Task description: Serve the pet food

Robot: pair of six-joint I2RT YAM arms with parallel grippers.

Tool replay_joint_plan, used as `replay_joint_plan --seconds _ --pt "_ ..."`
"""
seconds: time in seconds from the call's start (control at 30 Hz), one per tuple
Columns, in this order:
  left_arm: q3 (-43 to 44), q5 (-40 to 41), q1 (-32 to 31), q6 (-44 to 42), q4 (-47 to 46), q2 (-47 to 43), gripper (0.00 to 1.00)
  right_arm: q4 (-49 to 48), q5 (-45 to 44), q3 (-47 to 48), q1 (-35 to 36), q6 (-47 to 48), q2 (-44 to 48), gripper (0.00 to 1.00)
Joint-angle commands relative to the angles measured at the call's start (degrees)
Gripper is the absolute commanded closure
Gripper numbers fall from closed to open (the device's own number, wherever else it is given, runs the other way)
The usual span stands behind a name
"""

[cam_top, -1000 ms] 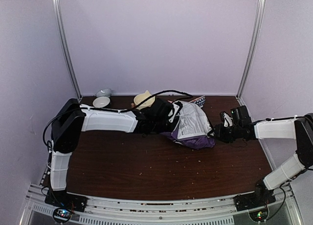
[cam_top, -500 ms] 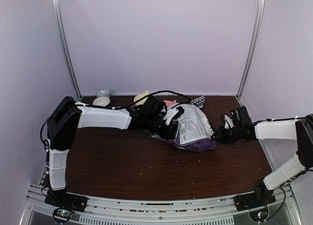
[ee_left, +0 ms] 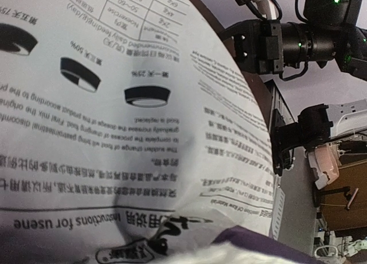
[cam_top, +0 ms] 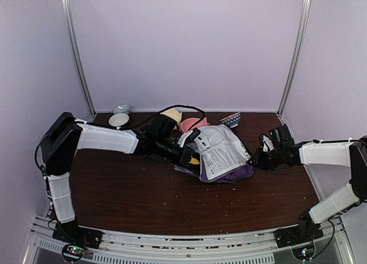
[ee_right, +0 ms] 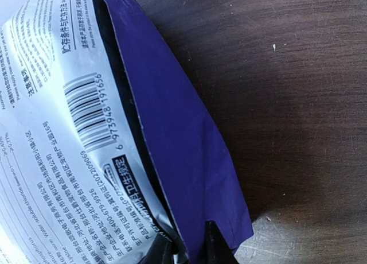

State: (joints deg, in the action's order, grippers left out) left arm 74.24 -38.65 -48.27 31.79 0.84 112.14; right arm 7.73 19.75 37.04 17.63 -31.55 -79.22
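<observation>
Room: pale purple walls and two metal poles stand around a dark brown counter.
Bag: big and purple, it lies flat a bit right of the middle of the counter, with its white label facing up.
Pet food: it cannot be seen inside the bag. A few tiny pale crumbs lie on the wood beside the bag.
Right claw: it reaches in from the right edge and is clenched on the bag's purple corner.
Left claw: it is at the bag's left side, with a bit of yellow next to it. I cannot tell if it is clenched or loose, because its camera sees mostly the label up close.
In the way: the left arm stretches across the back left part of the counter, with a black cable looping over it.
Back edge: a pink bowl sits just behind the bag. A patterned bowl, a cream thing, a white bowl and a small grey thing sit along the back edge too.
</observation>
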Motion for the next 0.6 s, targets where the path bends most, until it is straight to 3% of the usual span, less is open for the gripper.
replay_joint_plan --seconds 0.0,0.07,0.1,0.23,0.3,0.43,0.57 --pt "-3.0 -7.6 0.6 11.0 -5.4 -3.6 1.00 2.1 -4.8 0.1 -0.3 -1.6 1.8 1.00" --pt "-5.1 -7.7 1.1 14.6 -8.9 -4.4 1.00 3.6 -5.2 1.0 -0.3 -0.8 2.4 0.98" --pt "-5.8 -7.7 1.3 16.0 -11.2 -5.2 1.00 4.5 -5.4 1.5 -0.2 -0.3 2.8 0.91" --pt "-6.7 -7.5 1.4 19.0 -14.9 -6.5 1.00 8.6 -6.2 4.3 -0.3 2.2 5.7 0.46" --pt "-6.8 -7.4 1.4 19.4 -16.1 -6.9 1.00 11.0 -7.1 6.3 -0.1 3.2 7.9 0.33" --pt "-6.8 -7.0 1.4 20.5 -17.4 -7.3 1.00 16.8 -11.5 11.4 2.0 5.1 12.3 0.21" --pt "-7.9 -6.8 1.4 22.5 -20.8 -7.5 1.00 19.6 -12.5 17.1 7.5 4.9 13.8 0.20"
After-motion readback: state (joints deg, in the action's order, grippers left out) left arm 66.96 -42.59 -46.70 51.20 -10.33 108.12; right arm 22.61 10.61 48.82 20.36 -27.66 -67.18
